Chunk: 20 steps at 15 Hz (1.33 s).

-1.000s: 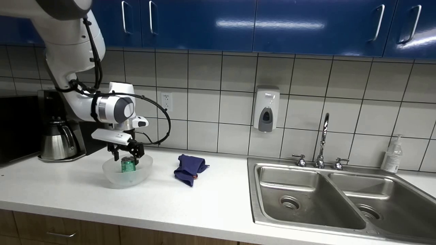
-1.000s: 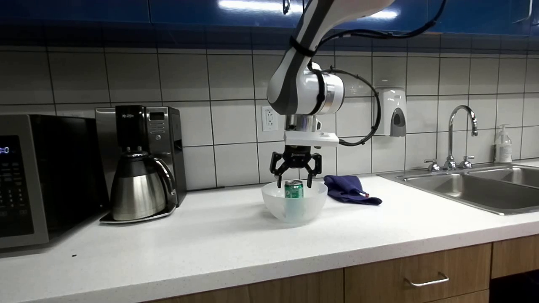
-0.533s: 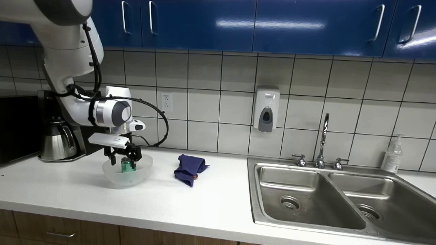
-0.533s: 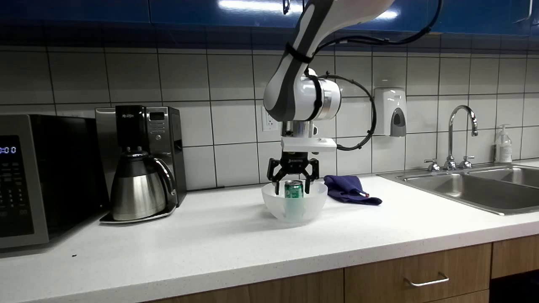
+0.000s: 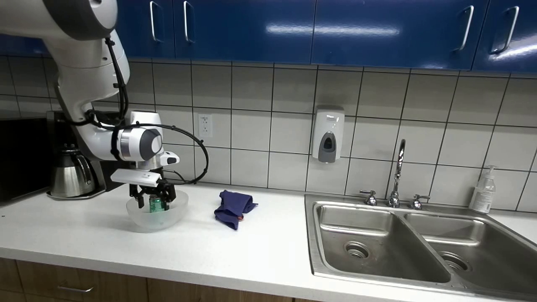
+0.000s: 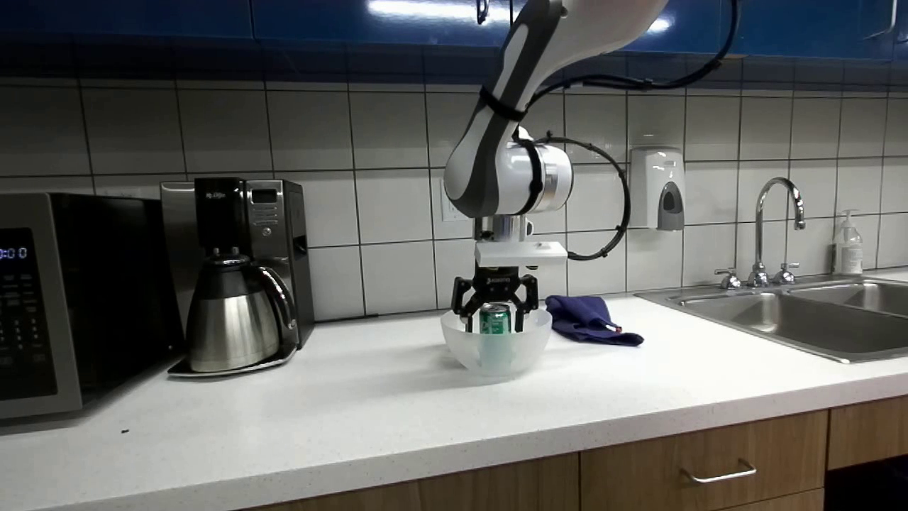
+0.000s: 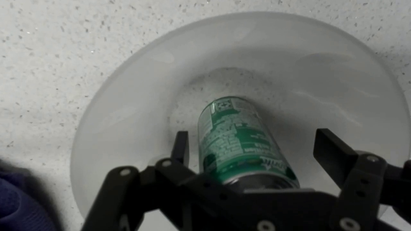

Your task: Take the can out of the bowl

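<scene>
- Your gripper point(image 6: 494, 325) sits lower than a second ago; its fingers point(image 7: 335, 157) are spread, flanking the can point(image 7: 242, 141) with a gap on each side.
- The can stands upright in the bowl point(image 6: 528, 353), position unchanged.
- The bowl's wall encircles can and fingers, obstructing you sideways.
- A dark blue cloth point(image 6: 585, 319) lies near the bowl; a coffee maker point(image 6: 267, 245) stands well apart.

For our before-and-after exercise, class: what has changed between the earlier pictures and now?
The arm has lowered the tool, whose open fingers now sit further down on either side of the can. Nothing was taken hold of or let go. The can, bowl and cloth stayed put.
</scene>
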Available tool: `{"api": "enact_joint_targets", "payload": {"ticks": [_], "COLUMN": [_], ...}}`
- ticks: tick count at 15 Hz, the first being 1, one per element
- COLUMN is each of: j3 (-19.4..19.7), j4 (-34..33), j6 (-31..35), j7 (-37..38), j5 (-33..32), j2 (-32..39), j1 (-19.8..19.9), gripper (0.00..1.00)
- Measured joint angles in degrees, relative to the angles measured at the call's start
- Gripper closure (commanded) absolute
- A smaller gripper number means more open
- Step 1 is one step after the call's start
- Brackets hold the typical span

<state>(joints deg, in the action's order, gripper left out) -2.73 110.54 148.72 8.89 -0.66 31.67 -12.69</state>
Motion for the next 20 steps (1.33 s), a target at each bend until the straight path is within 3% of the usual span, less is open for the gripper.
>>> {"api": "enact_joint_targets", "payload": {"ticks": [20], "j3": [1.7], "j4": [-3.6], "j6": [0.0], "j7": [0.0], "j5": [-1.2], "j2": [2.9], "j1": [-0.9], "gripper": [0.0]}}
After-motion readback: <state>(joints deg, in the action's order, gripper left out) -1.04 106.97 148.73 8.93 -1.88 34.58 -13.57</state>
